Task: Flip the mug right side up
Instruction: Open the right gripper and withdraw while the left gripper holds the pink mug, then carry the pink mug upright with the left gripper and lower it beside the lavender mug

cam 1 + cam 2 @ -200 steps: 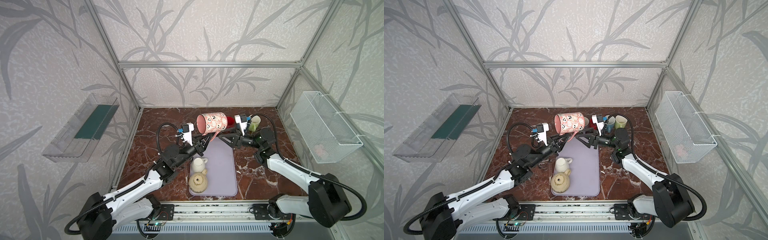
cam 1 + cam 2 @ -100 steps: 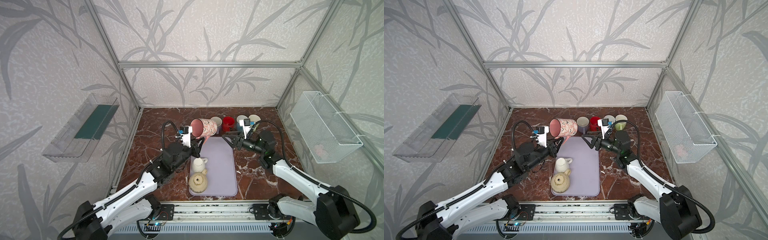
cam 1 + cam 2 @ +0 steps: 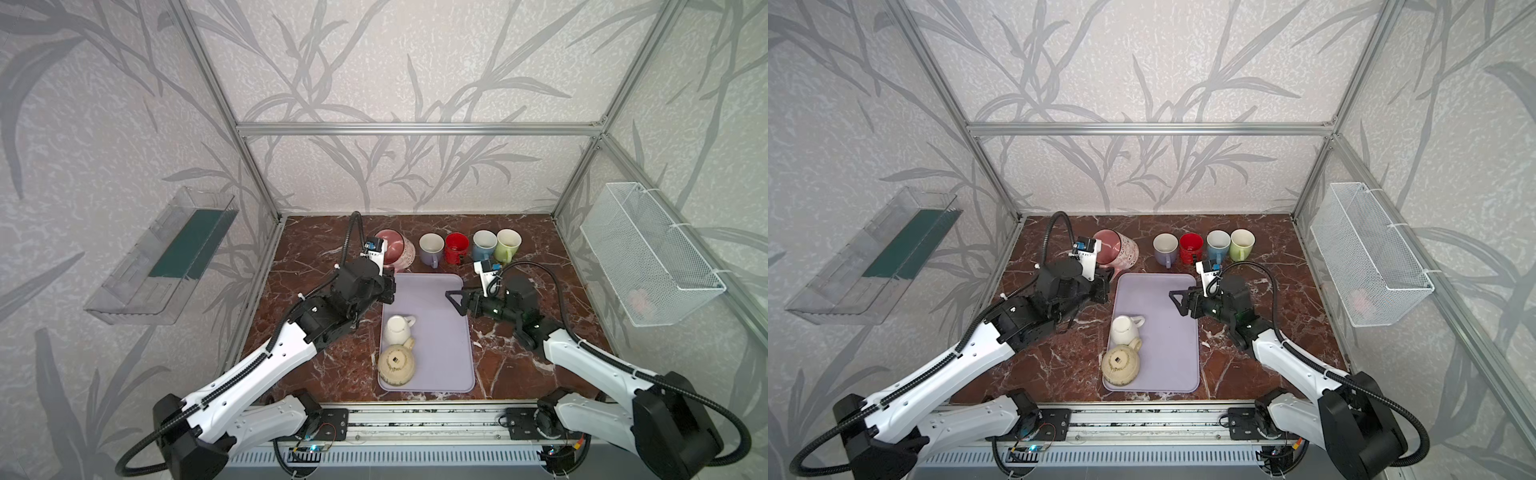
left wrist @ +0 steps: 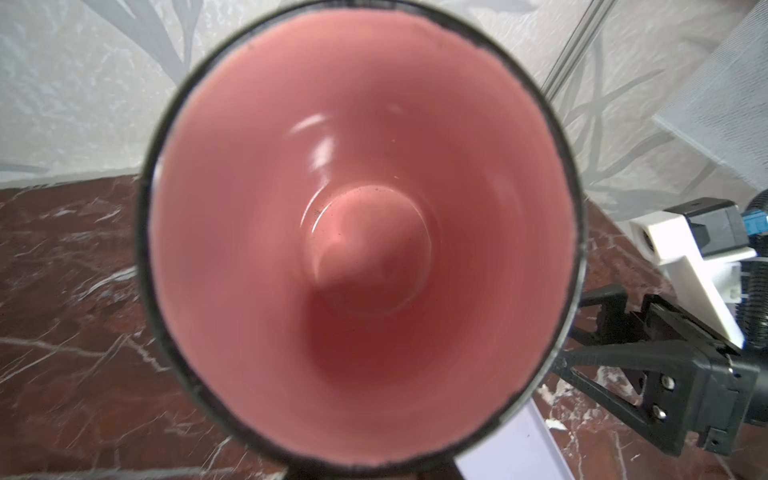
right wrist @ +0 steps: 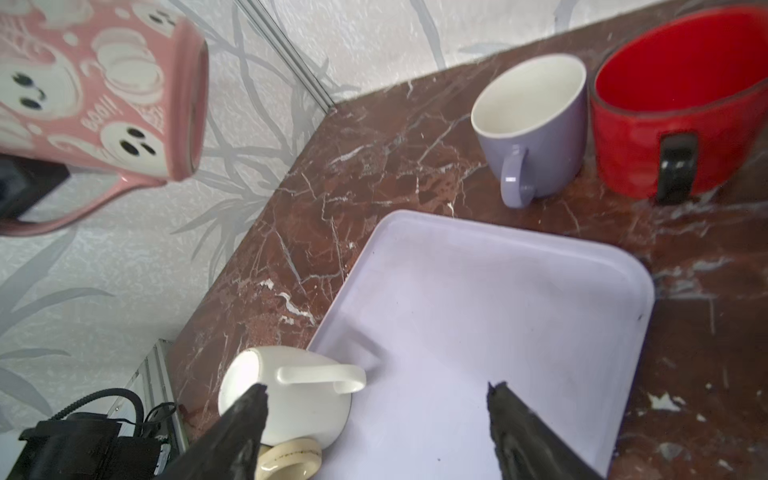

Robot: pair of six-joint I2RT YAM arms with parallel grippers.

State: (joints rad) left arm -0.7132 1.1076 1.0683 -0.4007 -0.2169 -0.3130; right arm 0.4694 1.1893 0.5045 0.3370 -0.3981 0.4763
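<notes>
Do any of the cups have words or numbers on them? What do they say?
"BOO!!": on the pink mug, among the ghost faces, in the right wrist view.
Another word near its base: too blurred to read.
Tiny print on the beige mug handle, and a dark stamp on its base: too small to read.

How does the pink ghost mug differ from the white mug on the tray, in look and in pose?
The pink mug is patterned with white ghosts; the white mug is plain. The pink mug is held up by the left gripper, tilted, with its mouth in plain view; the white mug stands mouth down on the lilac tray. Both have one handle.
</notes>
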